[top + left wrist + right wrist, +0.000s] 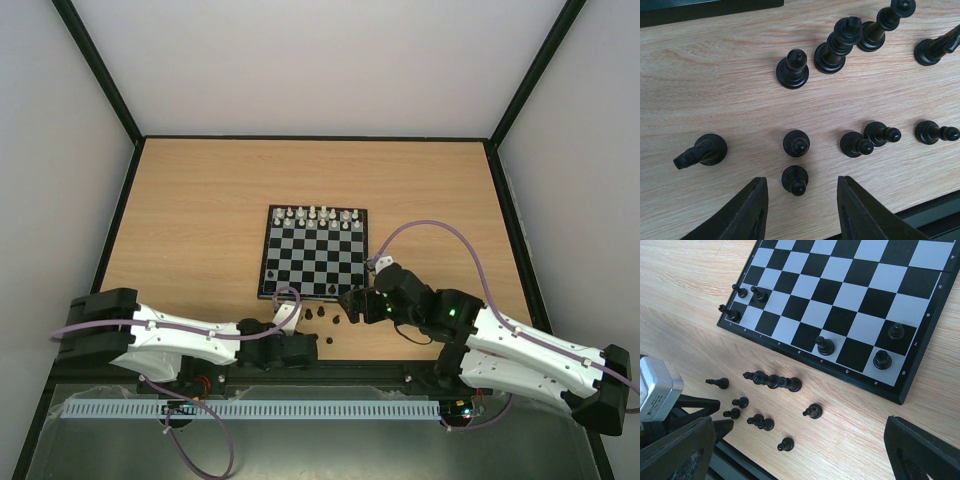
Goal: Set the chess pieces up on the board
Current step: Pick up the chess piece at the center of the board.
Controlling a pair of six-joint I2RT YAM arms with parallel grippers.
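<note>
The board [316, 252] lies mid-table, and several black chess pieces [825, 345] stand on its near rows. More black pieces [322, 315] stand loose on the wood in front of it. My left gripper [801, 200] is open, low over the wood, with a black pawn [795, 180] just ahead of its fingertips and not held. More pawns [856, 144] and taller pieces [837, 45] stand beyond. My right gripper [800, 450] is wide open and empty above the loose pieces [813, 411], near the board's front edge [855, 380].
White pieces [318, 216] line the board's far rows. The black table rim [935, 215] runs close in front of the loose pieces. My left gripper's fingers [700, 405] show at the left of the right wrist view. Both arms meet in front of the board.
</note>
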